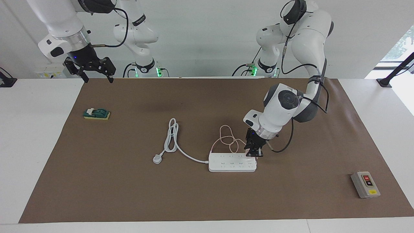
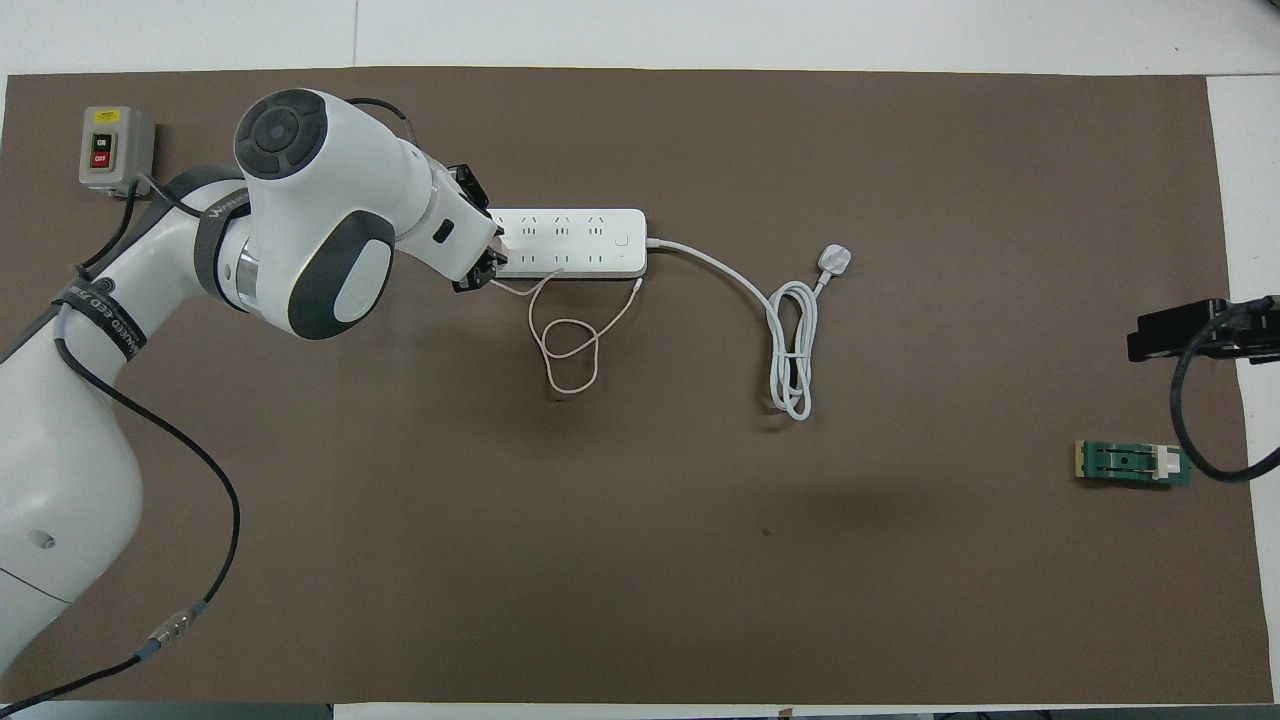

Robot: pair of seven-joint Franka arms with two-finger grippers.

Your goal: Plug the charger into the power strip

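Pressing down at the strip's end, the left gripper (image 1: pixel 254 154) is apparently clamping the pink charger (image 1: pixel 249 152) over the power strip (image 1: pixel 232 162) mid-mat, presumably seating it; right gripper (image 1: pixel 95 72) is waiting, fingers apart, over the mat's right edge.

White table (image 1: pixel 32 145) under brown mat (image 1: pixel 129 181); pale wall (image 1: pixel 207 38).

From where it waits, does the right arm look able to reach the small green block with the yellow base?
Probably yes. The right gripper hangs raised at the right edge of the brown mat, and the green block lies alone at that arm's end, nothing on or beside it.
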